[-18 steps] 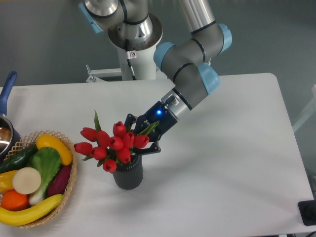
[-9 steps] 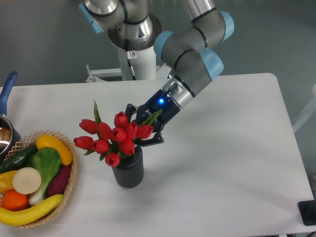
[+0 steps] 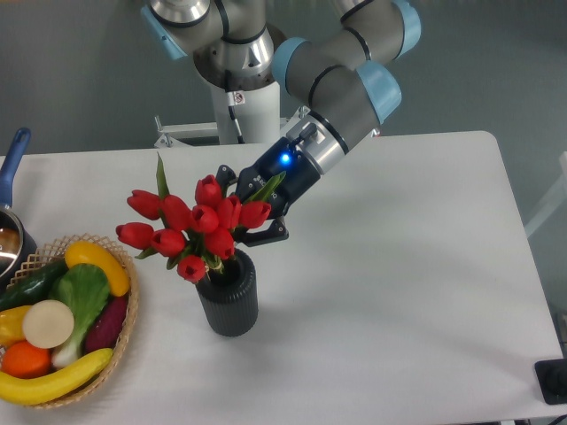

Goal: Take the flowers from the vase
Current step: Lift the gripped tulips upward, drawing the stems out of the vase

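The flowers (image 3: pixel 189 228), a bunch of red tulip buds with green leaves, lean out to the left above the vase (image 3: pixel 229 299), a small dark grey ribbed cylinder on the white table. Their stems still reach down into the vase's mouth. My gripper (image 3: pixel 245 215) comes in from the upper right and is shut on the flowers at the right side of the bunch; the buds hide most of its fingers. A blue light glows on its wrist.
A woven basket (image 3: pixel 131 312) of vegetables and fruit sits at the left front. A pot with a blue handle (image 3: pixel 11 166) stands at the left edge. The robot's base (image 3: pixel 241 84) rises behind the table (image 3: pixel 416 292).
The gripper has risen and shifted left with the flowers, drawing the bunch higher out of the vase. The vase has stayed in place on the table.
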Tool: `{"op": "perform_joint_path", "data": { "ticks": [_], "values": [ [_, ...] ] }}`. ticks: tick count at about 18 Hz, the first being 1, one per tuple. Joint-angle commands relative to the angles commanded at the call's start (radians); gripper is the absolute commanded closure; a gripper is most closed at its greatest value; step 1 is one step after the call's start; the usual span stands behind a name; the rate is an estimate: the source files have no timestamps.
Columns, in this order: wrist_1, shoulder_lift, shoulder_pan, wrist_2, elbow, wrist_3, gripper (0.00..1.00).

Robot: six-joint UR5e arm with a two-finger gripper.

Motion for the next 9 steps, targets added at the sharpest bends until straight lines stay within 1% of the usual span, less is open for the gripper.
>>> {"op": "perform_joint_path", "data": {
  "ticks": [9],
  "values": [
    [0.000,0.014,0.002,-0.008,0.081,-0.107,0.74]
  ]
}}
